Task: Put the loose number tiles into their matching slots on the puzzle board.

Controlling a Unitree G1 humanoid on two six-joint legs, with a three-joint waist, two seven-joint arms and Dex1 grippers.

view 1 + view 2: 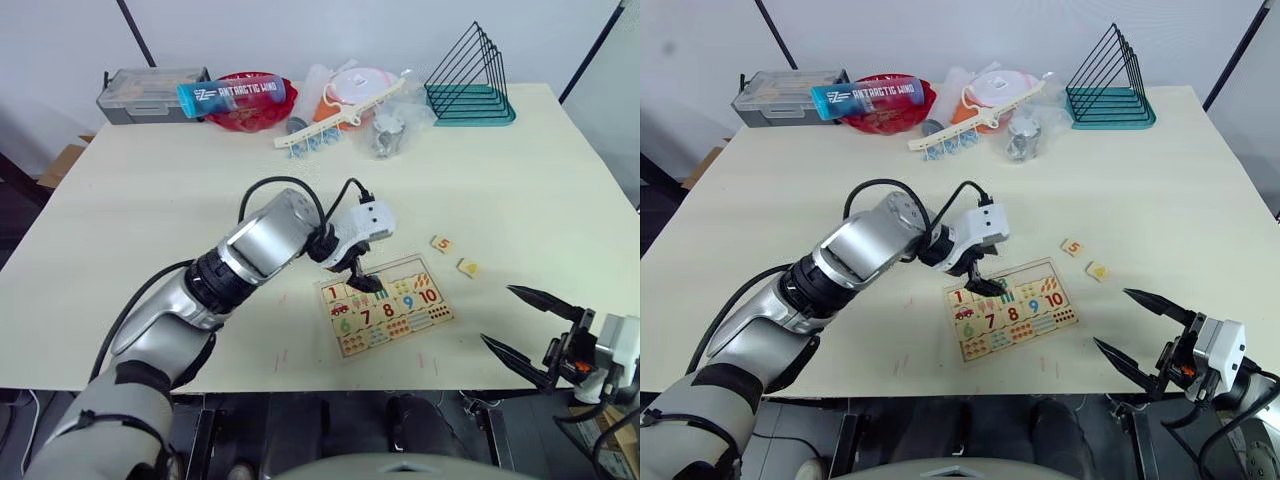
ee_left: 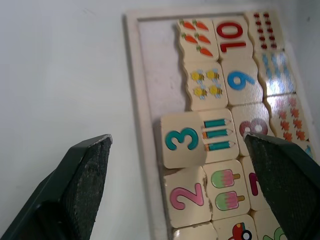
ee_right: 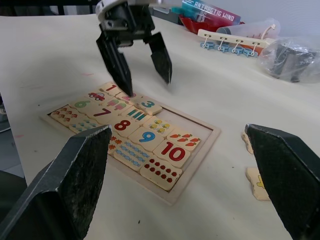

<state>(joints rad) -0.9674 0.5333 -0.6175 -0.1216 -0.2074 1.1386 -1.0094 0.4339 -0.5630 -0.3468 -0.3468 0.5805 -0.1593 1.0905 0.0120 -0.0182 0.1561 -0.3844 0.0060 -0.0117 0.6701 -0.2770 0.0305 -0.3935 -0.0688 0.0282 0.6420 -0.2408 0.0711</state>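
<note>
Two loose tiles lie on the table just beyond the puzzle board's [image 1: 392, 305] right end: the 5 tile [image 1: 442, 244] and another tile [image 1: 467, 267].
Green 3 tile [image 2: 182, 139] rests crooked on the board's slot row; left gripper [image 3: 135, 64] hovers above it, fingers apart; right gripper [image 1: 520, 320], fingers spread, near the board's right.

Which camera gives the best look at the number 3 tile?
The left wrist view: the 3 tile sits large between the open left claw fingers, slightly askew in its slot. The right wrist view shows it small under that claw; in the eye views the claw mostly hides it.

Bottle [image 1: 236, 96] reads "ANTARCTIC WIND"; puzzle board [image 3: 131, 131] shows 1, 2, 3, 6–10 (loose tile [image 1: 442, 244]: 5).
</note>
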